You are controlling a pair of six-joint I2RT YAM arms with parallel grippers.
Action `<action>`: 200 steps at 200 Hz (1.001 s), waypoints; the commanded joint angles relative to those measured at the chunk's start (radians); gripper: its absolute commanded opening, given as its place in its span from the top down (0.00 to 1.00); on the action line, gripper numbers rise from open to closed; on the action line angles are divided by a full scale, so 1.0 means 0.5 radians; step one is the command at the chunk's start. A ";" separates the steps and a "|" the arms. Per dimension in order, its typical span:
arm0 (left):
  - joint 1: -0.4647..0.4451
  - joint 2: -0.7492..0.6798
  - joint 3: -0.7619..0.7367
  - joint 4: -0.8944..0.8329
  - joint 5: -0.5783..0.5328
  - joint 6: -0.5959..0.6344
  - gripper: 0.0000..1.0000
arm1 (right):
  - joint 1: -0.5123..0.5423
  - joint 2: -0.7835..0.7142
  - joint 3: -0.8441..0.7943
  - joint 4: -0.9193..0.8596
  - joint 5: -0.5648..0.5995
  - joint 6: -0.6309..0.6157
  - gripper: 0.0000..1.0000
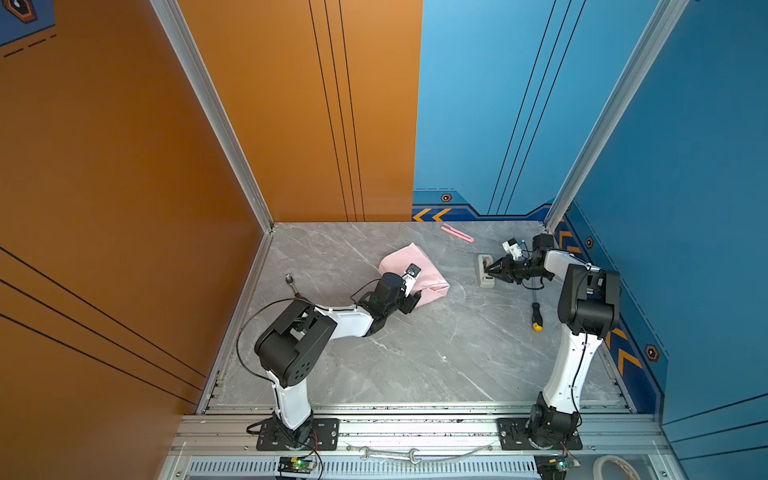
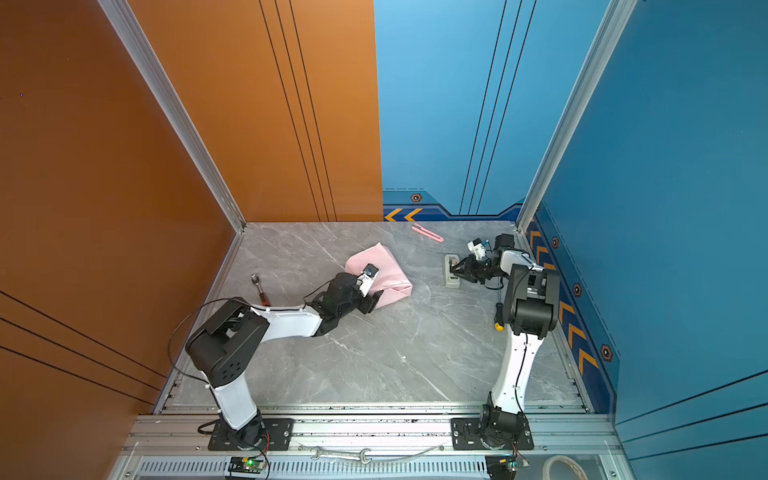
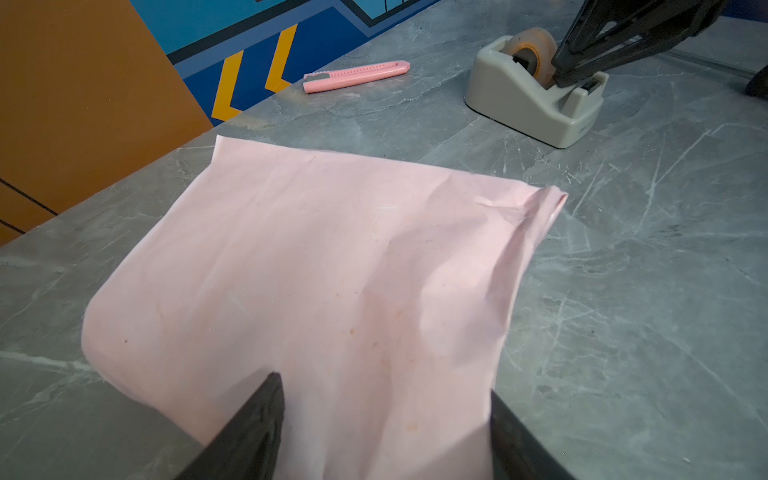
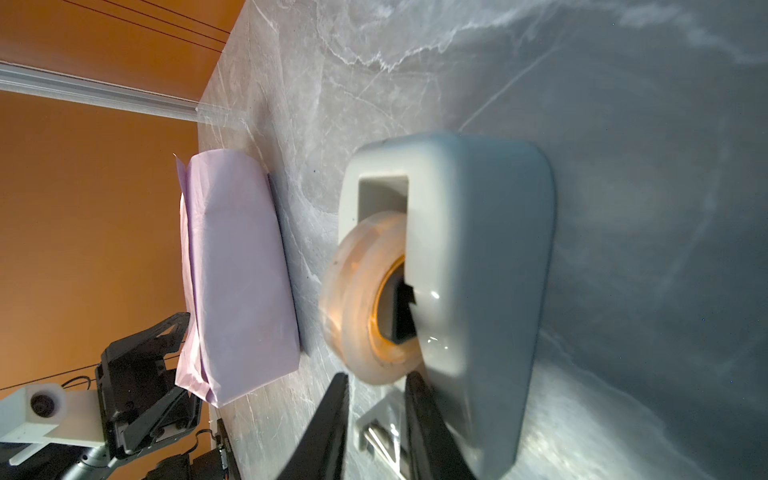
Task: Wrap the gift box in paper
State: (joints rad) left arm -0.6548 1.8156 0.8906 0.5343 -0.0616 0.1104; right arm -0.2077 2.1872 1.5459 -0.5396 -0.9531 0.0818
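Up close, the left end effector (image 3: 382, 386) is closed on the parcel, its jaws part shut on either side of the near end. It seems to pinch the fold rather than press it flat. Across from it, the right end effector (image 4: 376, 379) is nosed in at the cutter end of the tape dispenser (image 3: 528, 104), jaws narrowly apart just beside the tape roll (image 4: 353, 291). Whether a tab of tape is caught between them I cannot tell.

The parcel sits in the far half of the bench (image 1: 415, 353), about midway between its left and right edges. The dispenser is nearer the right edge, and a pink cutter (image 3: 353, 75) lies by the far edge. The gift box itself does not show; judging by the boxy hump, it is fully covered. So the folding over the top looks done, and what is left, I reckon, is taping the seam and closing the ends. The sheet reads pale pink all over. It is creased and puckered at one corner, and a loose flap trails onto the bench.
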 commanded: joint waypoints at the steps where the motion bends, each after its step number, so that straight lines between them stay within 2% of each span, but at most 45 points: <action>1: 0.049 0.017 -0.033 -0.170 -0.003 -0.055 0.32 | 0.032 0.087 -0.008 -0.133 -0.097 0.023 0.74; 48: 0.049 0.015 -0.033 -0.172 0.004 -0.058 0.32 | 0.033 0.125 0.006 -0.121 -0.177 0.039 0.75; 110: 0.049 0.008 -0.045 -0.173 -0.006 -0.058 0.32 | 0.032 0.150 0.037 -0.111 -0.265 0.063 0.90; 132: 0.049 0.004 -0.046 -0.175 -0.008 -0.058 0.32 | 0.029 0.129 0.031 -0.109 -0.314 0.086 1.00; 169: 0.048 -0.006 -0.050 -0.175 -0.012 -0.058 0.32 | 0.022 0.026 0.000 -0.099 -0.328 0.124 1.00; 200: 0.046 -0.016 -0.057 -0.173 -0.018 -0.056 0.32 | -0.008 -0.065 -0.063 -0.026 -0.309 0.260 1.00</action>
State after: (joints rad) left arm -0.6537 1.8141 0.8906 0.5327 -0.0589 0.1101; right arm -0.2298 2.2192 1.5490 -0.5400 -1.0481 0.1562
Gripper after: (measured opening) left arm 0.679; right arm 0.047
